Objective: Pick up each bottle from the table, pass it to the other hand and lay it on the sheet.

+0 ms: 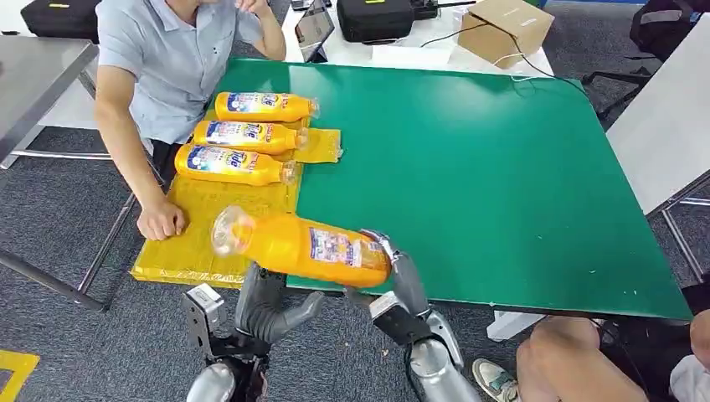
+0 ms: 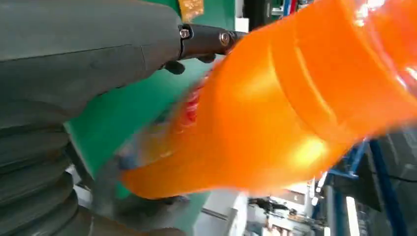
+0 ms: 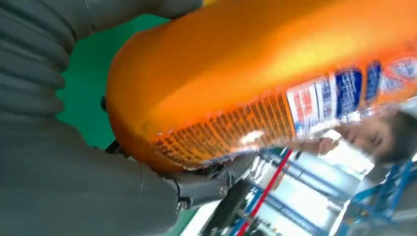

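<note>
Right hand fingers: the dark fingers point(image 1: 408, 272) of the right hand point(image 1: 400, 289) curve up round the base end of the orange bottle point(image 1: 301, 247); the right wrist view shows the thumb point(image 3: 98, 196) and a dark fingertip point(image 3: 206, 189) pressed against the bottle's point(image 3: 236, 83) rounded bottom.
Left hand fingers: the left hand point(image 1: 266, 306) sits under the bottle's neck half, thumb point(image 1: 303, 308) stuck out to the side. In the blurred left wrist view a dark finger point(image 2: 206, 42) reaches along the bottle's point(image 2: 275, 113) flank, but whether the fingers press on it or merely lie close I cannot tell.
Held bottle: it lies roughly level in the air, clear cap end toward the robot's left, label facing up, over the near edge of the green table point(image 1: 502, 167) where that meets the yellow sheet point(image 1: 209, 222).
Sheet: it covers the table's left end and carries three more orange bottles lying side by side, caps pointing right: the far bottle point(image 1: 264, 106), the middle bottle point(image 1: 247, 135) and the near bottle point(image 1: 230, 163).
Person at left: a person in a grey shirt point(image 1: 172, 59) sits beside the sheet, one fist point(image 1: 161, 220) resting on its edge, well apart from the held bottle.
Surroundings: a cardboard box point(image 1: 505, 29) and a black case point(image 1: 375, 17) stand on a white table beyond the green one; another person's knee point(image 1: 569, 360) is at the near right.
</note>
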Motion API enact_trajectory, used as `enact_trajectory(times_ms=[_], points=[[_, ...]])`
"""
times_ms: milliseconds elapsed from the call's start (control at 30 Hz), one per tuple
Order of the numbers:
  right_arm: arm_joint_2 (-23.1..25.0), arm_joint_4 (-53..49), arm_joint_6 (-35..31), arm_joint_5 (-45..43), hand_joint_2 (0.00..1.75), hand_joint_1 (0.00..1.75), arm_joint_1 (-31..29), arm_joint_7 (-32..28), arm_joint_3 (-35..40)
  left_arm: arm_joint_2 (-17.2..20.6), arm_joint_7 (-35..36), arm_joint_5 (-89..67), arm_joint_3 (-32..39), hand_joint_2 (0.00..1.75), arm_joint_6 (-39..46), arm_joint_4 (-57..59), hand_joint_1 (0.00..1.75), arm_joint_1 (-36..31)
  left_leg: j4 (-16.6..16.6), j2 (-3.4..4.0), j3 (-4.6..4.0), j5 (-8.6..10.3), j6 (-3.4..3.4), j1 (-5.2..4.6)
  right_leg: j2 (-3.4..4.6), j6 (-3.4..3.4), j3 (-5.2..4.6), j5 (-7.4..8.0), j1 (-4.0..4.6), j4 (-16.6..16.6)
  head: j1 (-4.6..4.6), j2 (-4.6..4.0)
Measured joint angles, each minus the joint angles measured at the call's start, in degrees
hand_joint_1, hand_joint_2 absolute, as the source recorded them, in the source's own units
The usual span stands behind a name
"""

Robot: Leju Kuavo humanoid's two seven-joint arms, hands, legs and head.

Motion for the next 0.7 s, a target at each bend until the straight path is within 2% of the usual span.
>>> enact_trajectory(times_ms=[367, 400, 433, 600, 633, 667, 700], points=[[0.3, 4.5, -0.7, 0.6, 1.75, 1.75, -3.0, -2.0, 6.4, -0.1, -0.5, 1.7, -2.1, 1.75, -1.0, 0.0, 0.00, -2.6, 0.0, 0.00, 0.01, 0.01, 0.01, 0.00, 0.00, 0.00, 0.01, 0.01, -0.01, 0.0, 0.02, 0.00], [0.3, 4.6, -0.7, 0.5, 1.75, 1.75, -3.2, -2.0, 6.5, -0.1, -0.5, 1.9, -2.1, 1.75, -1.0, 0.0, 0.23, -2.7, 0.0, 0.00, 0.01, 0.01, 0.01, 0.00, 0.00, 0.01, 0.00, 0.01, -0.01, 0.0, 0.02, 0.00], [0.3, 4.8, -0.6, 0.3, 1.75, 1.75, -3.4, -2.0, 6.7, -0.1, -0.5, 2.2, -2.1, 1.75, -1.0, 0.0, 1.75, -2.8, 0.0, 0.00, 0.01, 0.01, 0.01, 0.00, 0.00, 0.01, 0.00, 0.01, -0.01, 0.0, 0.02, 0.00], [0.4, 5.4, -0.1, -0.6, 1.75, 1.75, -4.4, -1.8, 7.3, -0.1, -0.5, 2.5, -2.2, 1.75, -1.0, 0.2, 1.75, -3.6, 0.0, 0.00, 0.01, 0.01, 0.01, 0.00, 0.00, 0.01, 0.00, 0.01, 0.00, 0.0, 0.02, 0.00], [0.4, 5.5, 0.0, -0.7, 1.75, 1.55, -4.4, -1.8, 7.3, -0.1, -0.6, 2.4, -2.2, 1.75, -1.0, 0.2, 1.75, -3.7, 0.0, 0.00, 0.00, 0.01, 0.01, 0.00, 0.00, 0.01, 0.00, 0.01, 0.00, 0.0, 0.02, 0.00], [0.5, 5.5, 0.2, -1.0, 1.75, 1.29, -4.5, -1.8, 7.3, -0.1, -0.7, 2.4, -2.2, 1.75, -1.0, 0.2, 1.75, -3.8, 0.0, 0.00, 0.01, 0.01, 0.01, 0.00, 0.00, 0.00, 0.00, 0.01, 0.00, 0.0, 0.02, 0.00], [0.6, 5.5, 0.3, -1.2, 1.75, 0.70, -4.5, -1.7, 7.4, -0.1, -0.8, 2.4, -2.1, 1.75, -1.0, 0.2, 1.75, -3.8, 0.0, 0.00, 0.00, 0.01, 0.01, 0.00, 0.00, 0.00, -0.01, 0.01, 0.00, 0.0, 0.02, 0.00]])
